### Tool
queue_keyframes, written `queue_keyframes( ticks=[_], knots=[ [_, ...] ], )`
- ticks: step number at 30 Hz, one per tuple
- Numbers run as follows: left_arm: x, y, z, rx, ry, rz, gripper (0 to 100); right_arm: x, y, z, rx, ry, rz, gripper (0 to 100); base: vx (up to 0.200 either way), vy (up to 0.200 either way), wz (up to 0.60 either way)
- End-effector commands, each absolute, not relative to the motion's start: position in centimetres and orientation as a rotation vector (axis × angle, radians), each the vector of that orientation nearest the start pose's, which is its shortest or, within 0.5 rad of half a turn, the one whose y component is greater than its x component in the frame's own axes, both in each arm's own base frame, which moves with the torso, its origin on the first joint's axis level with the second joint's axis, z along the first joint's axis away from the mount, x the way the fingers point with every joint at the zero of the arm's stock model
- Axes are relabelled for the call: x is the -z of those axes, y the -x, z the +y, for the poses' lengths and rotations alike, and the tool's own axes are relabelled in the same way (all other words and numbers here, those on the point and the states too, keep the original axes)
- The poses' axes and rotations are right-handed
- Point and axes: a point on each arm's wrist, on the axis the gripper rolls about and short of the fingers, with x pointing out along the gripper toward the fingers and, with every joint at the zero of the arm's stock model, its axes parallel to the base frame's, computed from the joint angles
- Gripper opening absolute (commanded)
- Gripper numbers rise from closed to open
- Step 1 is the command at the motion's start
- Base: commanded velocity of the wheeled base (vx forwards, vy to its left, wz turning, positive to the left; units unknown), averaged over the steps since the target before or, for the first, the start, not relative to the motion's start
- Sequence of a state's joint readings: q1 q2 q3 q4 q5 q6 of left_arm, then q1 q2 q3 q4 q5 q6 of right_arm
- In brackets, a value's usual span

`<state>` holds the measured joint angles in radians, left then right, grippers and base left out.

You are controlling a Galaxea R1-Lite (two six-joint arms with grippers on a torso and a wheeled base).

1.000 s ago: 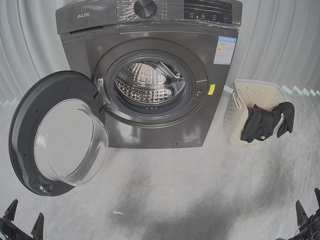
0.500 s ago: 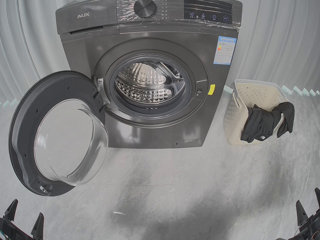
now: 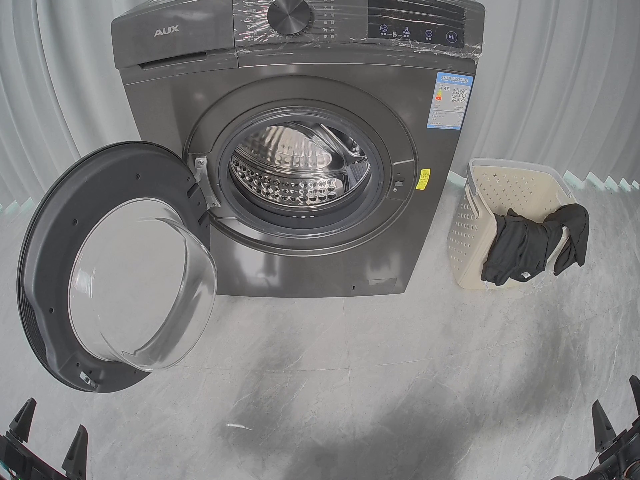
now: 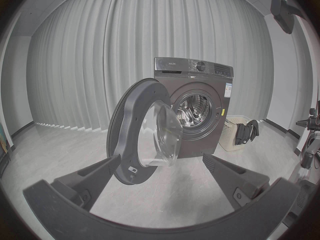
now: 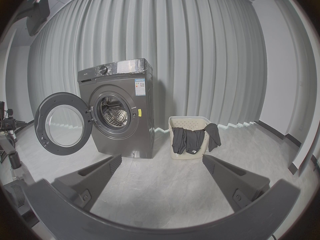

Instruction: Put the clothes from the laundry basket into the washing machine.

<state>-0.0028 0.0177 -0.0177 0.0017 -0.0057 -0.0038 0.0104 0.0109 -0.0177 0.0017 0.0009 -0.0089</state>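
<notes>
one grey washing machine stands with its one round door swung wide open at its left. one cream laundry basket sits on the floor just beside the machine's right side, with dark clothes draped over its front rim; how many pieces i cannot tell. two grippers, the left gripper and the right gripper, hang well out in front of the machine, each spread wide and holding nothing.

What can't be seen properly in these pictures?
Bottom of the beige perforated plastic laundry basket: head view, hidden by its near wall and the draped black clothes.
Left end effector and right end effector: head view, cut off by the bottom edge.
Blue label on the grey washing machine: all views, print too small.
</notes>
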Motion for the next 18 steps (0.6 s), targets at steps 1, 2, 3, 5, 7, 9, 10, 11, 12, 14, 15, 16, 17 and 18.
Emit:
queue_keyframes(
  ticks=[1,2,3,5,7,9,10,11,12,14,15,16,17,18],
  knots=[
    [-7.57,2.29,-0.01,0.009,0.005,0.0,100,-7.53,2.28,-0.02,-0.012,0.009,0.001,100,0.0,0.0,0.0],
    [-7.57,2.29,-0.01,0.009,0.005,0.0,100,-7.53,2.28,-0.02,-0.011,0.009,0.001,100,0.0,0.0,0.0],
    [-7.57,2.29,-0.01,0.009,0.005,0.0,100,-7.53,2.28,-0.02,-0.012,0.009,0.001,100,0.0,0.0,0.0],
    [-7.62,2.3,-0.01,0.009,0.006,-0.002,100,-7.53,2.28,-0.02,-0.012,0.009,0.001,100,0.0,0.0,0.0],
    [-7.57,2.29,-0.01,0.009,0.008,0.0,100,-7.53,2.28,-0.02,-0.012,0.009,0.001,100,0.0,0.0,0.0],
    [-7.57,2.29,-0.01,0.009,0.006,0.0,100,-7.53,2.28,-0.02,-0.012,0.009,0.001,100,0.0,0.0,0.0],
    [-7.62,2.3,-0.01,0.009,0.005,-0.002,100,-7.53,2.28,-0.02,-0.011,0.009,0.001,100,0.0,0.0,0.0],
    [-7.57,2.29,-0.01,0.009,0.005,0.0,100,-7.53,2.28,-0.02,-0.011,0.009,0.001,100,0.0,0.0,0.0],
    [-7.57,2.29,-0.01,0.009,0.005,0.0,100,-7.53,2.28,-0.02,-0.012,0.009,0.001,100,0.0,0.0,0.0],
    [-7.57,2.29,-0.01,0.009,0.005,0.0,100,-7.53,2.28,-0.02,-0.012,0.009,0.001,100,0.0,0.0,0.0],
    [-7.57,2.29,-0.01,0.009,0.005,0.0,100,-7.53,2.28,-0.02,-0.012,0.009,0.001,100,0.0,0.0,0.0],
    [-7.57,2.29,-0.01,0.009,0.005,0.0,100,-7.53,2.28,-0.02,-0.012,0.009,0.001,100,0.0,0.0,0.0],
    [-7.57,2.29,-0.01,0.009,0.005,0.0,100,-7.53,2.28,-0.02,-0.011,0.009,0.001,100,0.0,-0.2,0.0],
    [-7.57,2.29,-0.01,0.009,0.005,0.0,100,-7.53,2.28,-0.02,-0.011,0.009,0.001,100,0.0,-0.2,0.0]
  ],
)
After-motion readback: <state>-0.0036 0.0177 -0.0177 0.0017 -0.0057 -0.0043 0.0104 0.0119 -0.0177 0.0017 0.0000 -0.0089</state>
